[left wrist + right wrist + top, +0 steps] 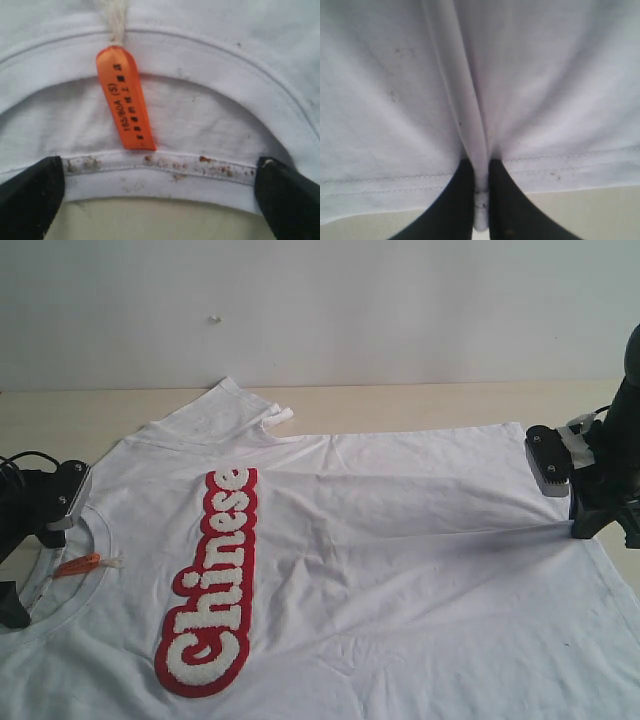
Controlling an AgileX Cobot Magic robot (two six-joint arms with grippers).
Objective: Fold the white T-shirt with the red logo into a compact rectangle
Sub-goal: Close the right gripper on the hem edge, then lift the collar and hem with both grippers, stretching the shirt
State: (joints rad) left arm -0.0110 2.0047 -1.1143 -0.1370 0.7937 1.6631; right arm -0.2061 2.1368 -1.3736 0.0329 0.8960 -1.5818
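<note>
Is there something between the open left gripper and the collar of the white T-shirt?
Nothing visible. The left gripper stands open right at the collar of the white T-shirt; the orange tag lies past that band.

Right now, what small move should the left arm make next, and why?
Probably close the left jaws on the collar. They stand wide open on either side of its edge, near the orange neck tag, while the right jaws are shut on a pinched fold at the hem of the white T-shirt. With both ends gripped, the fold could begin.
</note>
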